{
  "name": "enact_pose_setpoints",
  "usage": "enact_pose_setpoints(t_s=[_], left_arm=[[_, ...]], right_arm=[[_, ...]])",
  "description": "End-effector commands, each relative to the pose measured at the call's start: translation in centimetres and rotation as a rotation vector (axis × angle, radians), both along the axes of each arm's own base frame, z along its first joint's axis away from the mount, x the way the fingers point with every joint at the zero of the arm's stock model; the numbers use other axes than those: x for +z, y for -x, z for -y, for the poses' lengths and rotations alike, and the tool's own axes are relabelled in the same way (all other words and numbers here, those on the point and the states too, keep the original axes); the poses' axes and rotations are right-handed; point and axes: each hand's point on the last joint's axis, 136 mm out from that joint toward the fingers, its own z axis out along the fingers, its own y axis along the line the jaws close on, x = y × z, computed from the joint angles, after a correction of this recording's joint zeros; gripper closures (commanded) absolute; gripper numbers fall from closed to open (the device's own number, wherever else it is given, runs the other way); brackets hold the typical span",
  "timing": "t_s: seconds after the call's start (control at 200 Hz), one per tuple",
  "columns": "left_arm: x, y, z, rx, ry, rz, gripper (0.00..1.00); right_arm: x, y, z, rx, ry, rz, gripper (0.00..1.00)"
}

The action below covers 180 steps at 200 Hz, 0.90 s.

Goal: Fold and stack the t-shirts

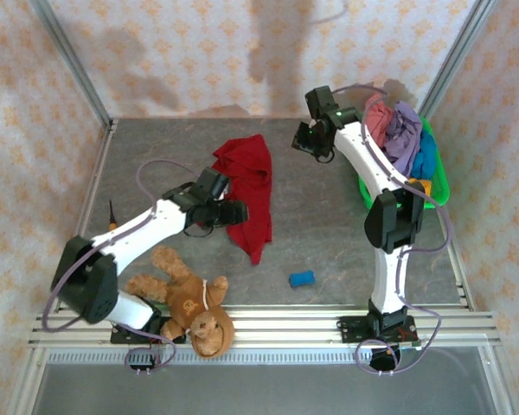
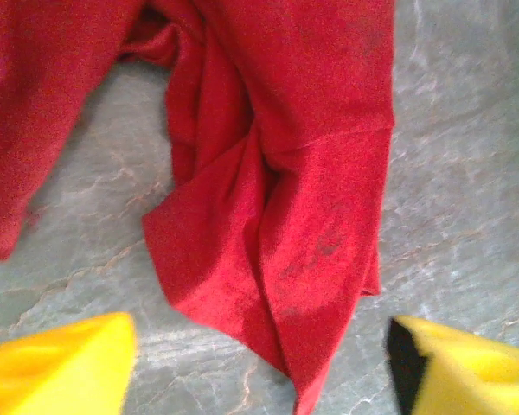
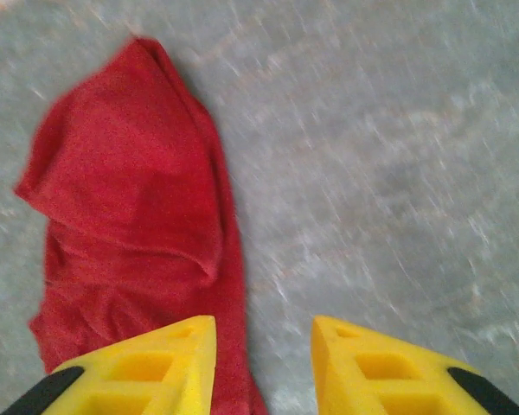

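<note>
Left fingers (image 2: 60, 367): spread wide with nothing between them, at the left edge of the dark red t-shirt (image 2: 277, 199). Right fingers (image 3: 147, 367): parted and empty, beside that shirt's far right edge. Dark red t-shirt: crumpled and partly bunched on the grey surface (image 1: 346, 233). Other t-shirts (image 1: 402, 134), pink, lavender, teal and orange: heaped in the green basket (image 1: 439, 181), well right of the red shirt. Teddy bear (image 1: 190, 303): near-left of it. Blue block (image 1: 301, 278): near-right of it.
</note>
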Motion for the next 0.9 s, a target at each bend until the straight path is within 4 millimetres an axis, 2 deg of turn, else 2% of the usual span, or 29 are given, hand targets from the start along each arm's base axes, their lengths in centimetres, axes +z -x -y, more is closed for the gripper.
enact_pose_setpoints(t_s=[0.0,0.115,0.215,0.275,0.385,0.445,0.611,0.711,0.896], left_arm=[[-0.6,-1.6,2.3,-0.073,0.002,0.000,0.32],[-2.4,-3.3,3.7,-0.078,0.000,-0.004,0.40],[-4.0,-4.1,4.3,-0.090,-0.034,-0.035,0.51],[-4.5,-4.6,4.3,-0.082,-0.060,-0.025,0.56],[-4.3,-4.8,3.8,-0.090,-0.097,0.011,0.86],[-4.0,-4.4,3.3,-0.077,-0.104,0.022,0.95],[-3.8,-2.6,1.9,-0.041,-0.094,0.023,0.97],[-4.0,-1.7,1.6,-0.026,-0.081,0.012,0.98],[-4.1,-1.3,1.4,-0.023,-0.075,-0.003,0.99]], right_arm=[[2.9,1.5,1.4,-0.006,-0.026,0.059,0.63],[2.8,3.1,2.8,-0.013,-0.023,0.054,0.59],[2.3,4.1,3.7,-0.023,-0.013,0.046,0.56],[1.5,4.6,3.1,0.003,-0.043,0.027,0.53],[-0.6,4.4,0.9,0.051,-0.129,-0.026,0.46],[-1.7,3.9,-0.1,0.072,-0.128,-0.047,0.44],[-6.0,2.0,-5.5,0.179,-0.156,-0.130,0.43],[-7.9,0.9,-8.7,0.226,-0.164,-0.153,0.44],[-10.5,-0.6,-11.6,0.249,-0.156,-0.189,0.45]])
